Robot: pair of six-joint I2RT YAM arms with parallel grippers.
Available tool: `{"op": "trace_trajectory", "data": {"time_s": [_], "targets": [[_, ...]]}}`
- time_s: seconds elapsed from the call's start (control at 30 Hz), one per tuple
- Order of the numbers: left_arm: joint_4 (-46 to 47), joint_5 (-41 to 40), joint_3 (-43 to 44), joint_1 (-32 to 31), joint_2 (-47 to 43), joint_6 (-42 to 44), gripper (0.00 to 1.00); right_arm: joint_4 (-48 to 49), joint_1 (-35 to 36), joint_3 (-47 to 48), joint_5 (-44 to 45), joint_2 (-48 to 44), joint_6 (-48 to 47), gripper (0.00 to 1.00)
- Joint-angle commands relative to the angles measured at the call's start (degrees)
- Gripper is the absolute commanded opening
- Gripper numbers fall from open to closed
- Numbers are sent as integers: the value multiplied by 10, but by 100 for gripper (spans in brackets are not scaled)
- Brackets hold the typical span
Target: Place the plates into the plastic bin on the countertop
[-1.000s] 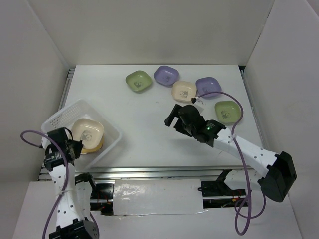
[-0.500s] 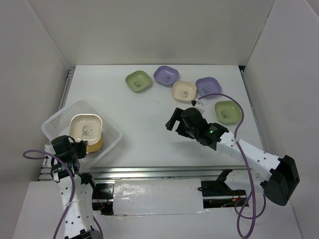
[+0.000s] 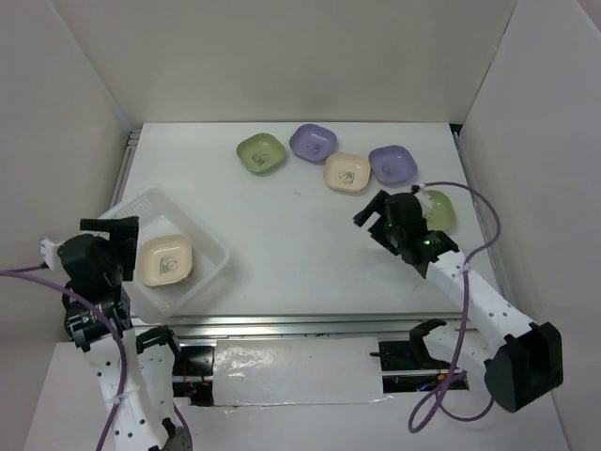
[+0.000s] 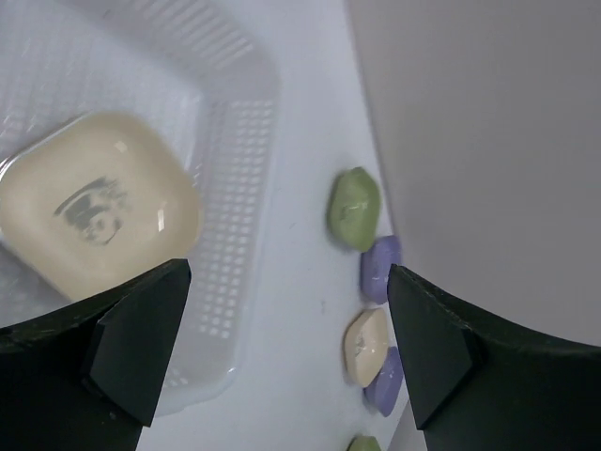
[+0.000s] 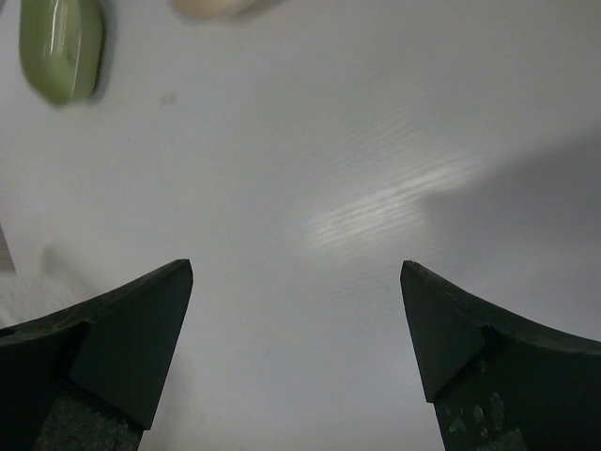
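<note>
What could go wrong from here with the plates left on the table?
The right gripper, jaws open, hangs near the cream plate and the purple plate to its right, which sit close together; grasping one may nudge the other. The left gripper, jaws open, hovers by the plastic bin near the front edge of the countertop; a clip on its rim might shift it.

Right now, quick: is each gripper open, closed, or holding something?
Left gripper: open, holding nothing.
Right gripper: open, holding nothing.
</note>
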Motion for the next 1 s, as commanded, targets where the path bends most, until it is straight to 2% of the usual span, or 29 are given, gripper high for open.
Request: {"op": "trace_trajectory", "data": {"time_s": [0.0,0.03,0.07,0.1,0.17,0.2,0.33,0.43,0.5,0.6,0.7,0.83,0.97], "targets": [[2,-3,80,0,3,107,99,-16,-93,-25,29,-51,26,100],[13,8,95,-1,9,125,99,-21,-119,-27,34,-59,32,100],[30,46,99,0,16,165,99,-25,-175,-36,37,-65,36,100],[60,123,102,-1,40,185,99,-28,-202,-40,35,-74,37,100],[75,193,105,-1,70,224,99,-36,-283,-49,27,-81,46,100],[86,253,107,-1,102,236,99,-39,-302,-53,27,-82,51,100],[91,313,120,-2,152,301,99,-7,-380,-90,26,-75,48,100],[98,339,127,-6,167,331,99,37,-436,-89,-11,-21,33,97],[96,354,131,-13,176,344,99,62,-465,-67,-60,46,27,95],[108,382,128,-22,181,361,99,102,-466,-32,-76,120,27,89],[114,401,133,-45,188,377,99,106,-446,15,-40,180,19,85],[126,411,124,-72,196,389,99,76,-442,74,-39,286,16,81],[138,399,117,-87,230,405,99,47,-442,120,-46,360,8,69]]}}
